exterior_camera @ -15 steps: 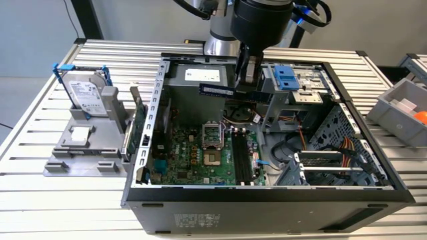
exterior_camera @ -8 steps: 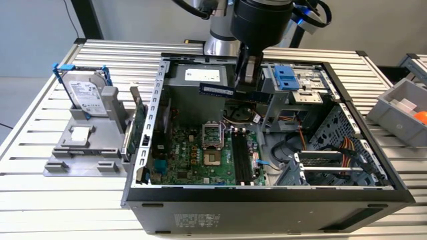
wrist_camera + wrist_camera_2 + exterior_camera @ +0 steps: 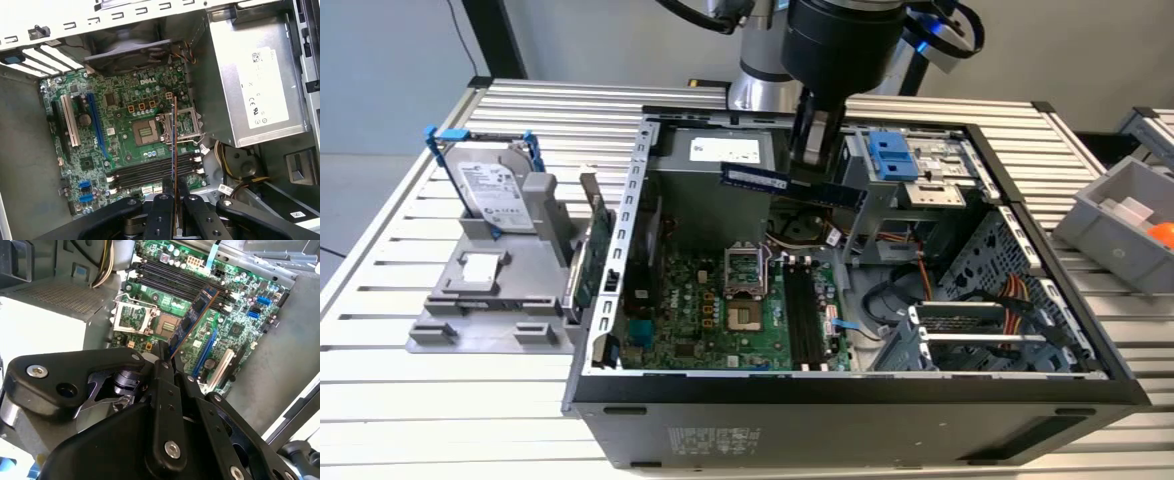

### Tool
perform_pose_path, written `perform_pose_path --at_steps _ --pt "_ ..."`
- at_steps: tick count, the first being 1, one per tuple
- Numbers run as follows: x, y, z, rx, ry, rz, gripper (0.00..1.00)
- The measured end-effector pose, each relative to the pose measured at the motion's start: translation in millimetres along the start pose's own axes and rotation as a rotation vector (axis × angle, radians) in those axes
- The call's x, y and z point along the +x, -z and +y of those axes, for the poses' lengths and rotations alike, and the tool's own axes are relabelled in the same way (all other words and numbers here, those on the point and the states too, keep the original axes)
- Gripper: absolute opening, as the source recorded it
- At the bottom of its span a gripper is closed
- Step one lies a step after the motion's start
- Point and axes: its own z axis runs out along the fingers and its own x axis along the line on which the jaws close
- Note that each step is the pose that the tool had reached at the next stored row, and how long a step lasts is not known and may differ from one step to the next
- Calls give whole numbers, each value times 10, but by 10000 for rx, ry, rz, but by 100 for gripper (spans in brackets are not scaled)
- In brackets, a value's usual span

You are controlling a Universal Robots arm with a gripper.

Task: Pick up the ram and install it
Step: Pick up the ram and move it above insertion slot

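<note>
Exterior view: you have the black two-fingered claw (image 3: 817,168) clamped on the ram (image 3: 790,186), a thin dark bluish circuit-board stick. It hangs in the air over the open dark steel computer case (image 3: 854,415), which lies on the slatted aluminium counter (image 3: 440,420). The case holds a green motherboard (image 3: 707,310) with long black memory slots (image 3: 803,315), plus cabling. The grey plastic bin (image 3: 1107,215) at the exterior view's right holds an orange item (image 3: 1161,235). A grey stand (image 3: 480,300) carries a silver hard drive (image 3: 494,185) in a blue frame. Second wrist view: the ram (image 3: 197,315) juts from the claw (image 3: 167,352), well apart from the slots (image 3: 175,277) and crosswise to them. First wrist view: the ram (image 3: 174,145) is seen edge-on, again across the slots (image 3: 150,172), with a silver power-supply box (image 3: 250,85) beside the board. Handling note, as a judgement: grip the stick firmly and level, and bring its long edge parallel with a slot and centred between the end latches before it bears any pressure.
</note>
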Motion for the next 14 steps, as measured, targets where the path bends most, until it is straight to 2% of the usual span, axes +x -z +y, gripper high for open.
perform_pose_path --at_steps 14 --pt "-3 0 -11 0 -498 -11 0"
